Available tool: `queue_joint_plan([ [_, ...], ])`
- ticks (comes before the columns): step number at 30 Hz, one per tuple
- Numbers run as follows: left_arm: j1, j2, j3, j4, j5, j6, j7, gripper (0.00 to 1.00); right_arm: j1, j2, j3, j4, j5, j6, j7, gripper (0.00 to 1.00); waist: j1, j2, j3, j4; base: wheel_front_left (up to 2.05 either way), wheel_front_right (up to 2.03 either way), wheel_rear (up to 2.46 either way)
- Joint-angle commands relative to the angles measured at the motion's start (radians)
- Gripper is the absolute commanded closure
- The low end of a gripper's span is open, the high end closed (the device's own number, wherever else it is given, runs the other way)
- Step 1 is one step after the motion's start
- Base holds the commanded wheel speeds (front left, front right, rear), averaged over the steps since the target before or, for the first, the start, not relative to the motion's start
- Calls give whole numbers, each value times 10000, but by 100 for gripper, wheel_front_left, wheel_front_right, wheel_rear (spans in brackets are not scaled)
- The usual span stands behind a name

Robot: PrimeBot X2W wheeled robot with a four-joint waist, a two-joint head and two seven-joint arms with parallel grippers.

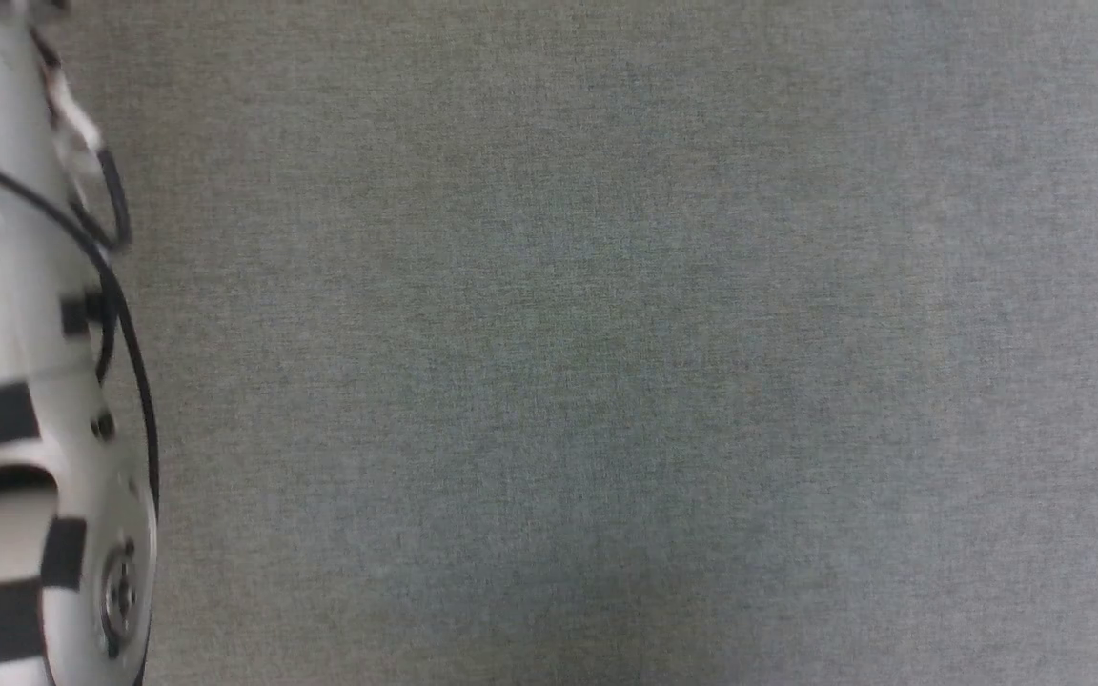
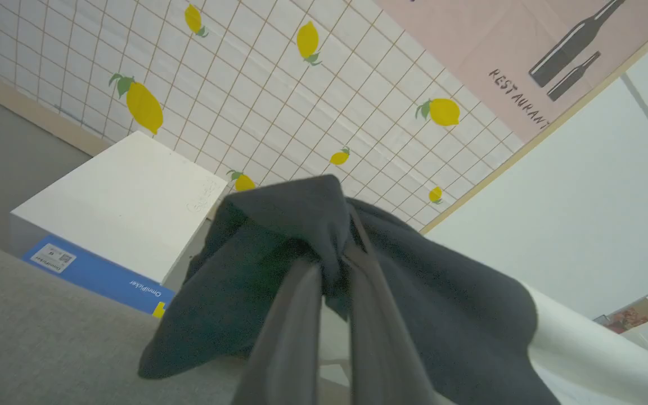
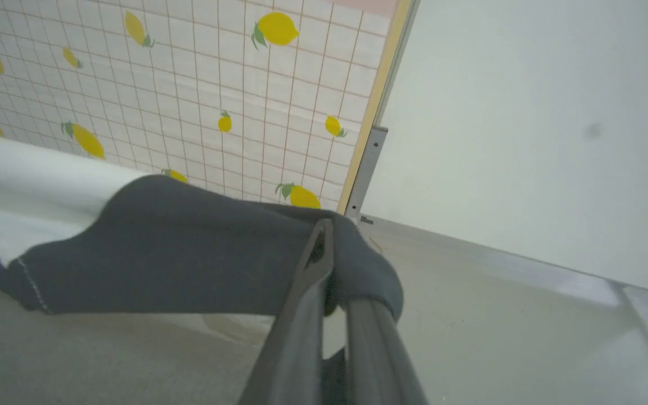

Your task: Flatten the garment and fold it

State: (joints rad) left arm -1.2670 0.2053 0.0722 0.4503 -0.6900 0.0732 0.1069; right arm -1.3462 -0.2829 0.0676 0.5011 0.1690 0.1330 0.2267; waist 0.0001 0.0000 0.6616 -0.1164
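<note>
My left gripper (image 2: 335, 256) and right gripper (image 3: 336, 264) each pinched shut on 1 black sleeve (image 2: 448, 292) of the shirt (image 2: 583, 349); a thin bite could slip, dropping it crumpled.

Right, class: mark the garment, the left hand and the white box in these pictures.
garment (image 2: 448, 292), left wrist view, on its dark sleeve cloth.
left hand (image 2: 332, 261), left wrist view, between its fingertips, shut on the garment.
white box (image 2: 127, 197), left wrist view, on its top face.
</note>
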Motion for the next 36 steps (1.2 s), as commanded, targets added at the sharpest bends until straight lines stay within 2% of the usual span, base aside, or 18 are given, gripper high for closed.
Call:
queue_joint_plan([
  [1, 416, 257, -59, 105, 215, -103, 89, 100, 443, -54, 99, 71, 208, -23, -60, 100, -1, 0, -193, 52, 0, 0, 0],
  [7, 2658, 668, -729, 389, 583, -489, 919, 100, 2766, -241, 935, -101, 1429, -23, 123, 100, -1, 0, -1066, 229, 0, 0, 0],
  [11, 4397, 681, -817, 15, 377, -637, 1340, 100, 4553, -383, 1271, -980, 2499, -23, 419, 100, -1, 0, -1809, 315, 0, 0, 0],
  [14, 5775, 565, -670, -536, -66, -694, 1689, 100, 5937, -647, 1156, -1887, 2952, -23, 759, 100, -1, 0, -2272, 346, 0, 0, 0],
  [18, 7636, 517, -617, -1548, -286, -542, 2064, 100, 7730, -684, 538, -3137, 2977, -23, 1188, 100, -1, 0, -2833, 386, 0, 0, 0],
  [23, 9521, 447, -554, -2843, -417, -249, 2347, 100, 9726, -156, -543, -4582, 2614, -23, 1625, 100, -1, 0, -3472, 485, 0, 0, 0],
  [29, 11423, 303, -376, -4634, -541, 265, 2588, 100, 11951, 967, -1810, -6523, 2135, -23, 2501, 100, -1, 0, -4154, 628, 0, 0, 0],
  [36, 13061, 343, -587, -5943, -444, 628, 3152, 100, 14064, 1890, -2896, -8013, 1667, -23, 3787, 100, -1, 0, -4447, 764, 0, 0, 0],
])
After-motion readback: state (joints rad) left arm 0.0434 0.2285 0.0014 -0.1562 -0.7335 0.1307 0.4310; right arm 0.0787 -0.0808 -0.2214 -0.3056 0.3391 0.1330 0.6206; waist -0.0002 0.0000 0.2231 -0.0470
